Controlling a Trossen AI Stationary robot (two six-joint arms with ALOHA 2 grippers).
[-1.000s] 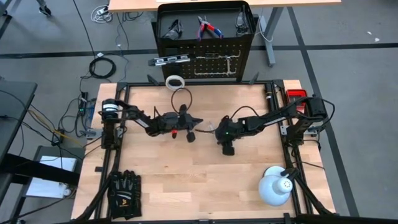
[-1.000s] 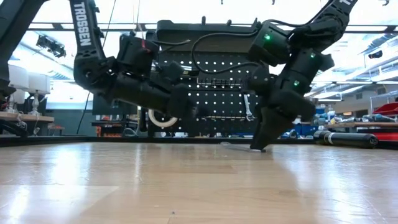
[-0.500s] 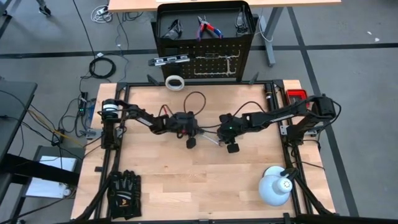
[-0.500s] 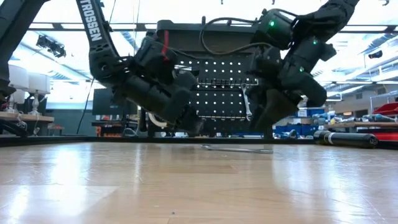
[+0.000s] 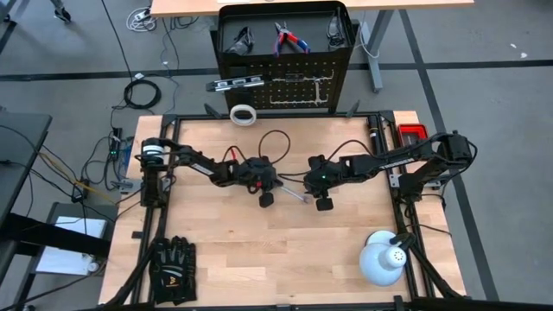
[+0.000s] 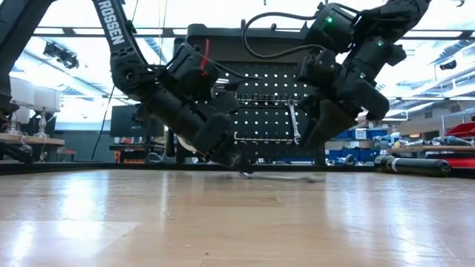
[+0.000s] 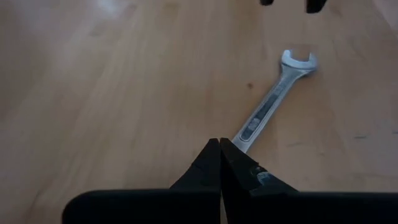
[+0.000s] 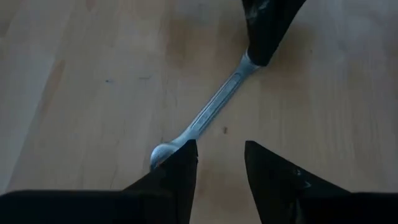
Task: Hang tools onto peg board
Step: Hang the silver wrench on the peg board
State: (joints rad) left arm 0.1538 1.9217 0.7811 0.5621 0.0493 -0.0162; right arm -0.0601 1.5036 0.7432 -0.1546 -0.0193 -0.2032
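Observation:
A silver wrench [image 5: 294, 194] lies flat on the wooden table between my two grippers. My left gripper [image 7: 221, 149] is shut, its tips down at the wrench's left end. My right gripper [image 8: 221, 168] hangs open above the wrench's right end [image 8: 163, 152], clear of it, raised off the table in the low view [image 6: 315, 144]. Behind the far edge stands the peg board [image 5: 294, 86]. A second wrench [image 6: 295, 122] and a level [image 5: 235, 84] hang on it; pliers [image 5: 288, 39] and glasses [image 5: 240, 39] lie in its top shelf. A white tape roll [image 5: 244, 114] lies at its foot. My left gripper sets its shut fingertips [image 8: 267, 37] on the wrench's left end [image 8: 249, 59], slanting down from the table's left, at an angle to the handle. The fingers hide the exact spot. The wrench stays flat on the table.
Black gloves [image 5: 171, 269] lie at the near left corner and a white dome lamp [image 5: 383, 259] at the near right. A small red box [image 5: 413, 131] sits at the far right edge. Bare wood stretches along the near side.
My left gripper has tipped nose-down and dropped toward the table, bringing its shut tips onto the wrench's end. My right gripper has risen off the table and rolled a little. The wrench lies flat on the wood.

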